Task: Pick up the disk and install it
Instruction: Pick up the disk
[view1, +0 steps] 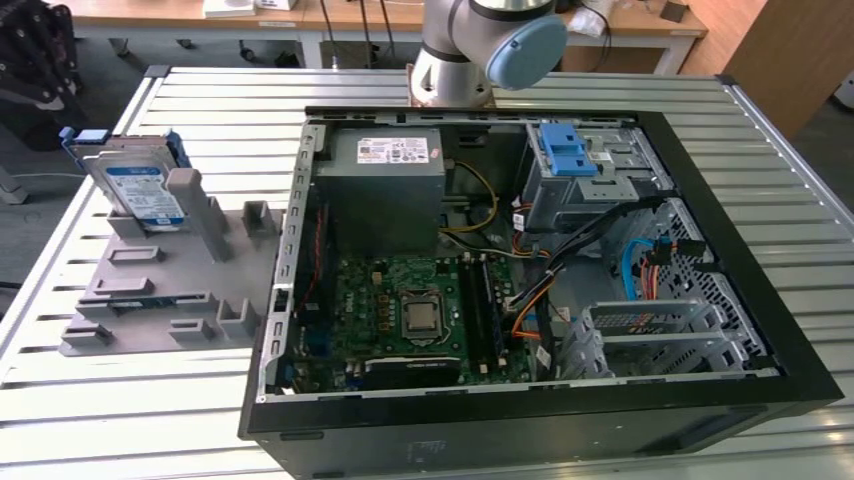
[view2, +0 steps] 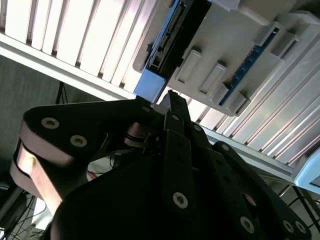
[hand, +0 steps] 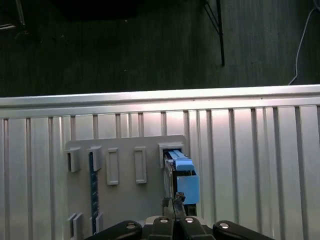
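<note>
Exterior view's left: the disk (view1: 140, 190) stands on edge in a grey holder (view1: 160, 290) on the slatted surface (view1: 200, 100); the open computer case (view1: 534, 250) lies to its right. Risk, as I judge it: the gripper (hand: 175, 204), fingers drawn together and holding nothing, hangs just beside the disk's blue bracket (hand: 186, 182). Lowered like this, it could strike the bracket's top and jam the disk in its slot. Pose: the arm reaches over the holder, gripper pointing down.
</note>
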